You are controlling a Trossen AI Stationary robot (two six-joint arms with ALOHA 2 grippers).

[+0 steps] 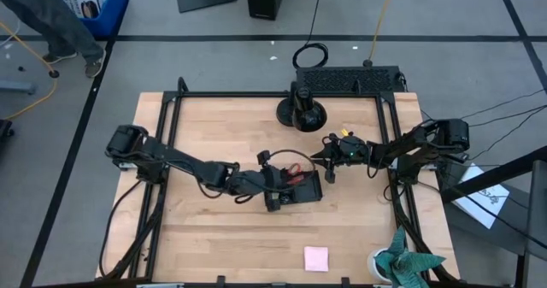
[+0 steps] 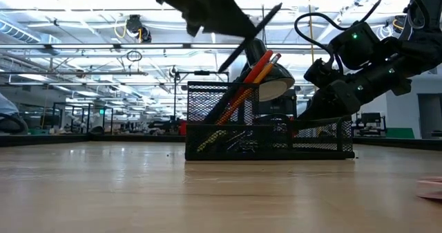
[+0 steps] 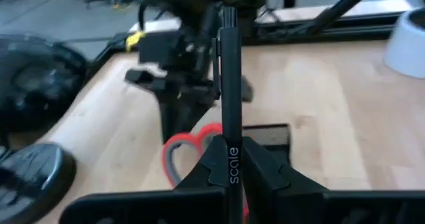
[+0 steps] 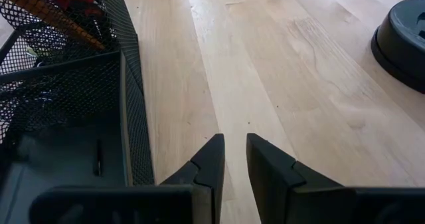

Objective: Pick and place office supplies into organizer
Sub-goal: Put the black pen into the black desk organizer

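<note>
The organizer (image 1: 301,188) is a black mesh tray mid-table, shown side-on in the low view (image 2: 269,133). Orange pencils (image 2: 257,77) and red-handled scissors (image 3: 189,154) stand in it, leaning on its rim. My left gripper (image 3: 232,147) hovers over the organizer, shut on a black pen (image 2: 248,38). My right gripper (image 4: 234,144) sits low beside the organizer's right wall (image 4: 129,84), fingers a narrow gap apart with nothing between them. The pink sticky-note pad (image 1: 315,258) lies flat near the table's near edge. My left gripper pinches the black pen's barrel (image 3: 232,127) between its two fingers. The fingers come from the table's left, slanting down, and cross the pen. The pen is tilted and lifted clear; in the low view its lower end (image 2: 222,67) hangs just above the organizer's top.
The round black dome stand (image 1: 301,113) sits near the far edge, also in the right wrist view (image 4: 405,38). A white cup with a teal thing (image 1: 402,264) stands at the near right corner. Bare wood spreads over the near half. A person's legs (image 1: 51,23) show beyond the table.
</note>
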